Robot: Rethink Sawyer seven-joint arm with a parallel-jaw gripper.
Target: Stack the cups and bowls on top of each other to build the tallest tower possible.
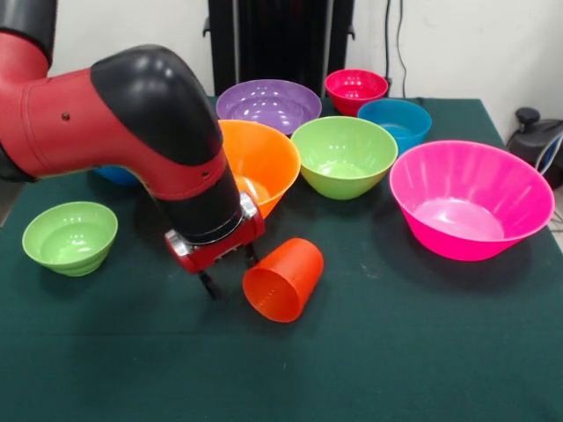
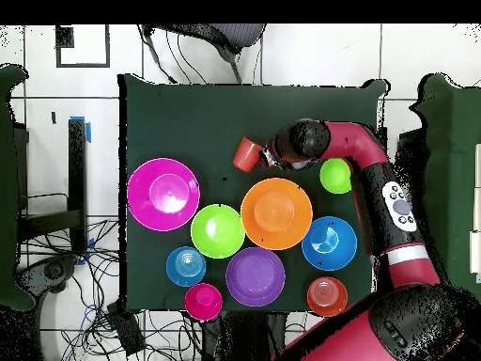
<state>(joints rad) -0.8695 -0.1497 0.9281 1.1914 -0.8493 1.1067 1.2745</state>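
So the orange-red tumbler [image 1: 283, 279] is lying on its side at lower center of the front view, just right of the gripper [image 1: 230, 272]. Its fingers look spread open, holding nothing. Big pink bowl [image 1: 471, 210] sits far right, nothing stacked.

We see a thick red arm [image 1: 106, 123] with a glossy black rounded elbow cap, a black cylindrical wrist ringed in silver, a red end block, and a grey button panel.
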